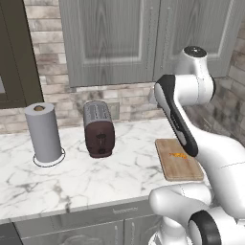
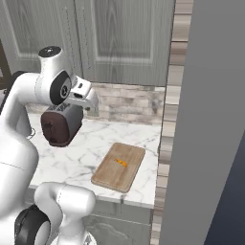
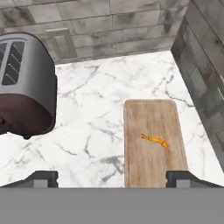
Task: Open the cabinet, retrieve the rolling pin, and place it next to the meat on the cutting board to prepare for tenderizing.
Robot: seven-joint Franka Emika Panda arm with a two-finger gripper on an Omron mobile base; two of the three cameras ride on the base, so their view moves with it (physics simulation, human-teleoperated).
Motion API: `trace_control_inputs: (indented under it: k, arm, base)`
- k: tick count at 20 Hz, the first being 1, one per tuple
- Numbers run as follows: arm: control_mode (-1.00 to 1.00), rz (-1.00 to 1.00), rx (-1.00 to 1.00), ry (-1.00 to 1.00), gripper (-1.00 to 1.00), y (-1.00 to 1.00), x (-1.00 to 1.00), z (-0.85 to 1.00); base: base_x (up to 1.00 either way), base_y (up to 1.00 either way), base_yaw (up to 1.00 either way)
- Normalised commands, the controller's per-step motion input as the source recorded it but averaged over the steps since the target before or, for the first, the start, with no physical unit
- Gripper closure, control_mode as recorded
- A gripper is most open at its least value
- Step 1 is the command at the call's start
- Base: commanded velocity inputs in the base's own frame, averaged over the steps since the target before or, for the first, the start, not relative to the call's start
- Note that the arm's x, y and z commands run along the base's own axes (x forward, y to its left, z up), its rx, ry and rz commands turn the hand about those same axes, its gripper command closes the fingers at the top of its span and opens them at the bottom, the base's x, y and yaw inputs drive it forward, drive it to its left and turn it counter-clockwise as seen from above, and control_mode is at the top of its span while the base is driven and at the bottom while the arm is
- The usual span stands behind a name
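The grey wood-grain cabinet (image 1: 112,38) hangs over the counter with both doors closed, also seen in the right base view (image 2: 124,38). The rolling pin is out of view. The light brown cutting board (image 1: 184,170) (image 2: 112,174) (image 3: 148,118) lies at the counter's right end with the small orange meat (image 1: 178,155) (image 2: 121,162) (image 3: 155,140) near its middle. My gripper (image 2: 91,106) (image 3: 112,179) hovers open and empty above the counter, between the toaster and the board, below the cabinet doors. Its fingertips (image 3: 43,178) stand far apart.
A dark red and silver toaster (image 1: 99,128) (image 2: 60,124) (image 3: 24,87) stands left of the board. Further left are a paper towel roll (image 1: 44,131) and a dark brown cabinet (image 1: 14,52). A brick backsplash carries an outlet (image 3: 61,41). A tall grey panel (image 2: 210,119) bounds the right.
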Motion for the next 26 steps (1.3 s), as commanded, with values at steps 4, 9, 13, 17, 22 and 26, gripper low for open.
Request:
trace_control_inputs:
  k: [4, 9, 13, 17, 22, 26]
  arm:
    - [-1.0, -0.04, 0.0, -0.17, -1.0, -0.01, -0.05, 0.6]
    - [-1.0, -0.01, 0.03, -0.25, -1.0, 0.0, -0.06, 0.58]
    - [-1.0, 0.0, 0.04, -0.31, -1.0, 0.0, -0.01, 0.61]
    - [-1.0, 0.0, 0.01, -0.39, -1.0, 0.0, -0.08, 0.57]
    - [-1.0, -0.01, 0.0, -0.36, -1.0, 0.0, -0.25, 0.47]
    - [-1.0, -0.01, 0.0, -0.34, -1.0, 0.0, -0.23, 0.35]
  base:
    - [0.0, 0.0, 0.0]
    - [0.0, 0.0, 0.0]
    - [0.0, 0.0, 0.0]
    - [0.0, 0.0, 0.0]
    - [0.0, 0.0, 0.0]
    - [0.0, 0.0, 0.0]
